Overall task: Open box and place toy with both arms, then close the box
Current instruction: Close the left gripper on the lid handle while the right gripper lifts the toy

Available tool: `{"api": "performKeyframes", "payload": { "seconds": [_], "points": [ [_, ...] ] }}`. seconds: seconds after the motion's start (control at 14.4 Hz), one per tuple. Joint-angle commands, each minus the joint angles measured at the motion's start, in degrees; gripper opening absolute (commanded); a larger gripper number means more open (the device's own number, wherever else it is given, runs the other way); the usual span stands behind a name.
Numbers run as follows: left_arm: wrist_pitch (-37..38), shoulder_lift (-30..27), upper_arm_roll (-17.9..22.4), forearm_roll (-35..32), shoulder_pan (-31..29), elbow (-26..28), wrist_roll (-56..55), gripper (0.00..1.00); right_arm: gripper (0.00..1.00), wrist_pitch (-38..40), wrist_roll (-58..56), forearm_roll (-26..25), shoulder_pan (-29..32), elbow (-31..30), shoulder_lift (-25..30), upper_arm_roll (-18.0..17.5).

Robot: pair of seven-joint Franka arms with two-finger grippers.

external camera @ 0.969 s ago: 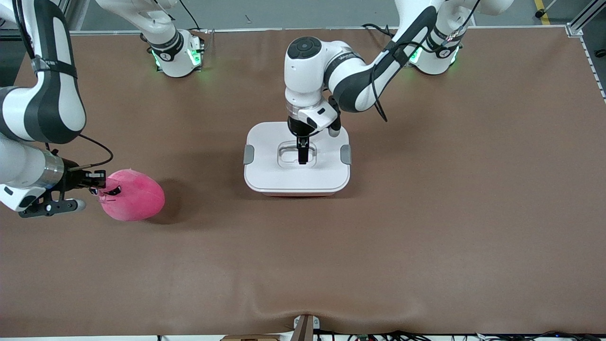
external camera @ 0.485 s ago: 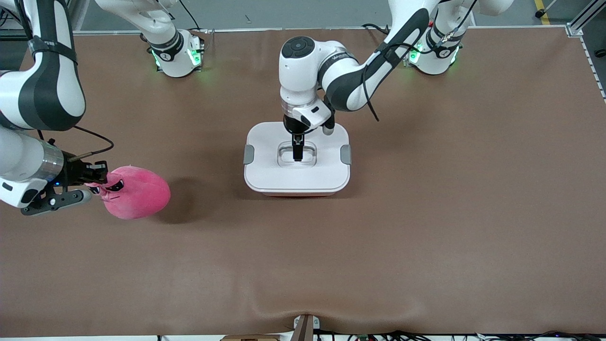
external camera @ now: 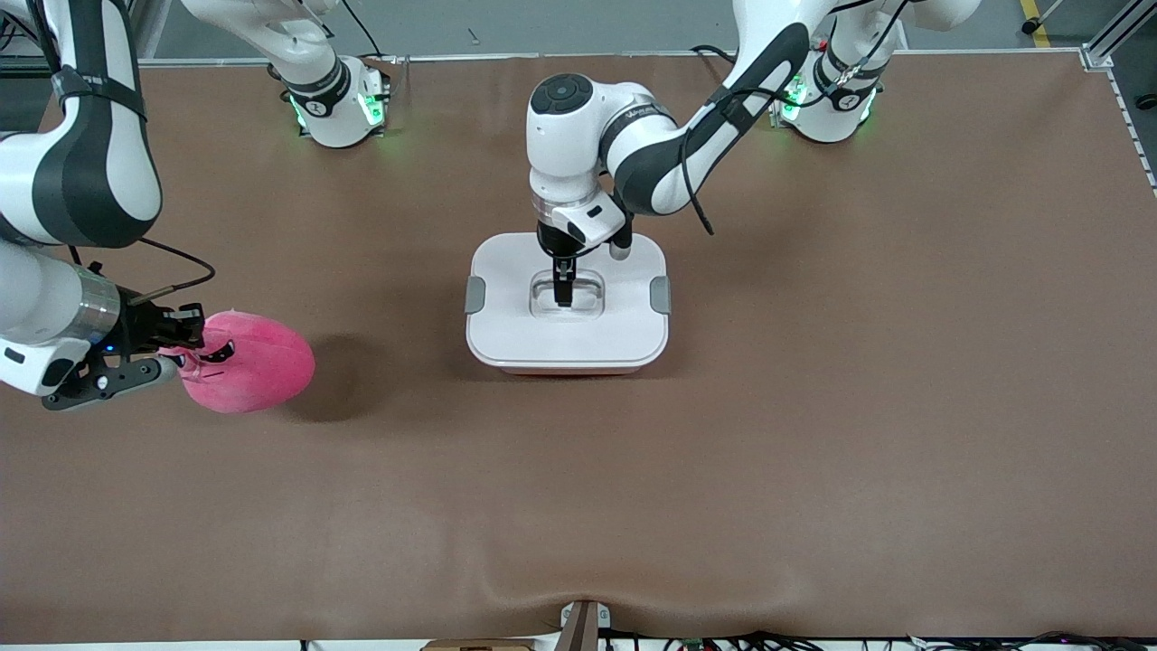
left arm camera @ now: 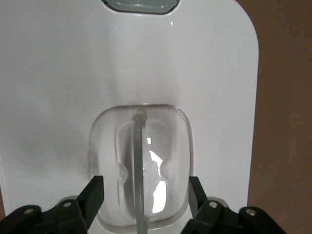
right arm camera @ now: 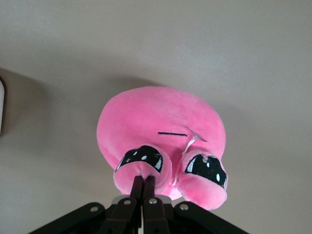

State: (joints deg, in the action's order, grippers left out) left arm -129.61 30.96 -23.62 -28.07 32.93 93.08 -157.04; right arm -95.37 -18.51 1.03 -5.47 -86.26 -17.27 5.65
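The left arm reaches in from its base, wrist bent straight down, and its left claw (external camera: pixel 563 291) hangs vertical with fingers (left arm camera: pixel 92 195) spread apart. The right arm folds low near its end of the tabletop, wrist bent down, and its right claw (external camera: pixel 185 336) has its fingers (right arm camera: pixel 144 187) pressed together.

The front camera looked down from high across the table (external camera: pixel 813 470), facing both arm bases along the top edge and taking in the whole surface. The left wrist camera pointed straight down from close above the box (left arm camera: pixel 214 73) lid, its own left gripper (left arm camera: pixel 142 195) at the frame's edge; the front view shared that box (external camera: pixel 568 339). The right wrist camera sat close to the toy (right arm camera: pixel 161 131), past the right gripper (right arm camera: pixel 143 187), also shared with the front view (external camera: pixel 253 366).
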Motion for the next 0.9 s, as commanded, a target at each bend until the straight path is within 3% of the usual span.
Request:
{"api": "performKeyframes", "payload": {
  "seconds": [0.0, 0.42, 0.69, 0.83],
  "points": [
    [-0.5, 1.0, 0.3, -2.9, 0.7, -1.1, -6.3, 0.57, 0.0, 1.4, -1.9, 0.0, 0.8, 0.5, 0.8, 0.0],
    [-0.5, 0.9, 0.2, -2.9, 0.6, -1.1, -6.2, 0.23, 0.0, 6.3, -2.9, 0.2, 0.3, 3.7, 0.8, -0.1],
    [-0.5, 0.9, 0.2, -2.9, 0.5, -1.1, -6.0, 0.1, 0.0, 8.1, -3.5, 1.4, 0.1, 3.7, 0.7, -0.2],
    [-0.5, 0.9, 0.2, -2.9, 0.4, -1.1, -6.0, 0.1, 0.0, 10.1, -4.1, 2.3, 0.1, 3.7, 0.8, -0.3]
  ]
}}
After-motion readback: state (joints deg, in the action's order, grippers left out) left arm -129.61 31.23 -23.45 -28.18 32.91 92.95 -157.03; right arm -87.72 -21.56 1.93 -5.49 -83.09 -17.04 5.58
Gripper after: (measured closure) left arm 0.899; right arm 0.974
